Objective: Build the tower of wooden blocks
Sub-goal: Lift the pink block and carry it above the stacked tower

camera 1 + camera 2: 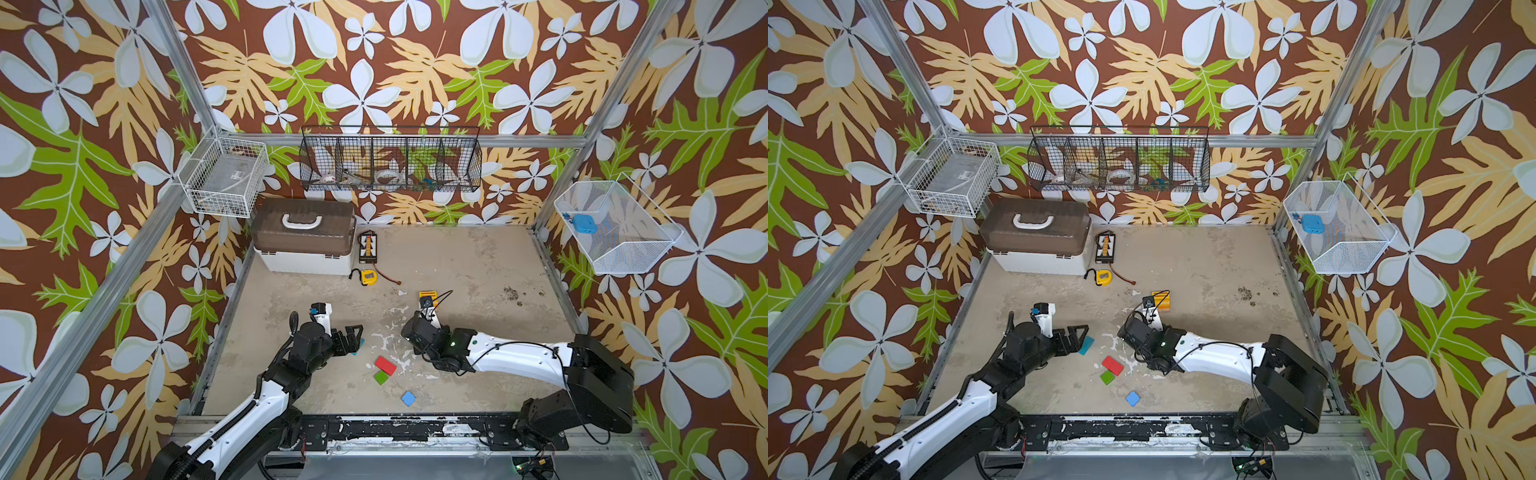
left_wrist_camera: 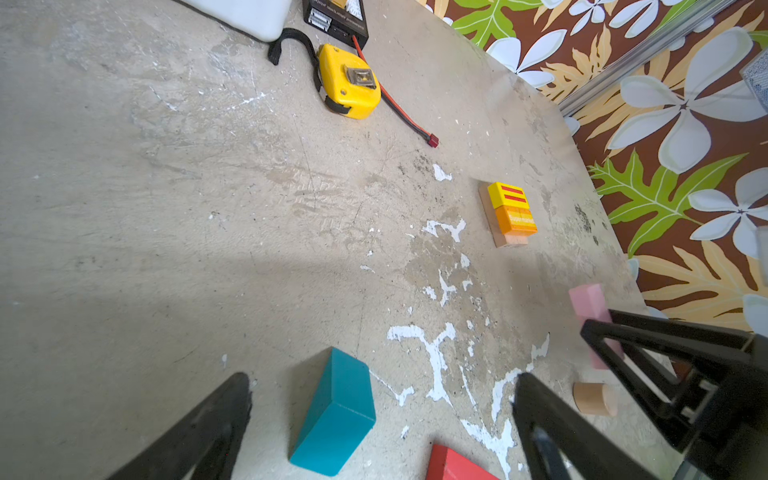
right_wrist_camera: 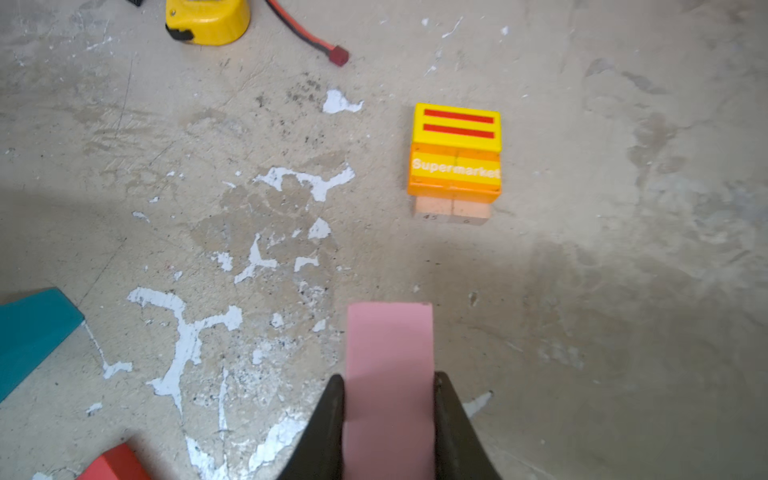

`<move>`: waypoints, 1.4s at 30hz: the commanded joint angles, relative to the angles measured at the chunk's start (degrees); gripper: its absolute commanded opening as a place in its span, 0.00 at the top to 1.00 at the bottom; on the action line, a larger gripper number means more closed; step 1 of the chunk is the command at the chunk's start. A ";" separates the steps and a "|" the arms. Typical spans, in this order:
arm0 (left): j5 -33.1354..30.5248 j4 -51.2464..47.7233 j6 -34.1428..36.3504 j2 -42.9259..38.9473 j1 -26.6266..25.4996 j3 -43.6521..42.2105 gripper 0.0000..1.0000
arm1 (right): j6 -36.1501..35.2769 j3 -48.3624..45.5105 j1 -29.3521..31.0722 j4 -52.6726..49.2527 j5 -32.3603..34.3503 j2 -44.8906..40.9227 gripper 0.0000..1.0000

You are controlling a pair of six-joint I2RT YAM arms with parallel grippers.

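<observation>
Tower (image 3: 456,162): yellow block on orange on plain wood, well inside the counter (image 1: 478,266) edges.
Right claw (image 3: 388,384): clamped on pink block (image 3: 388,340), near the tower, bare counter between.
Left claw (image 2: 382,380): jaws spread, teal block (image 2: 336,411) at its tips, farther from the tower.
Red block (image 1: 385,365): flat, well apart from the tower.

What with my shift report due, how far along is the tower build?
Started: a yellow block and an orange block are stacked on a plain wood base. In hand: the right end effector grips the pink block; the left end effector is open by the teal block. Left: teal, red block, green block, blue block and wood disc lie loose.
</observation>
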 commanded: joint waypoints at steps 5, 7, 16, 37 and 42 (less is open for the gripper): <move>-0.08 1.01 0.01 0.25 0.03 0.14 0.00 | 1.83 -5.28 -2.22 -2.15 4.82 -8.97 0.78; 0.01 1.05 0.01 0.17 0.03 0.12 0.00 | 1.72 -7.07 -3.22 -0.90 3.74 -10.33 0.80; 0.17 1.23 -0.04 0.13 0.07 0.01 0.00 | 3.88 -10.38 -4.31 -1.61 5.55 -13.04 0.82; -0.06 1.55 -0.09 0.73 0.03 0.06 0.00 | -3.37 1.38 -12.04 4.36 1.94 0.98 0.82; 0.07 1.98 -0.04 1.42 0.03 0.19 0.00 | -5.46 4.77 -15.70 5.25 -3.29 6.65 0.88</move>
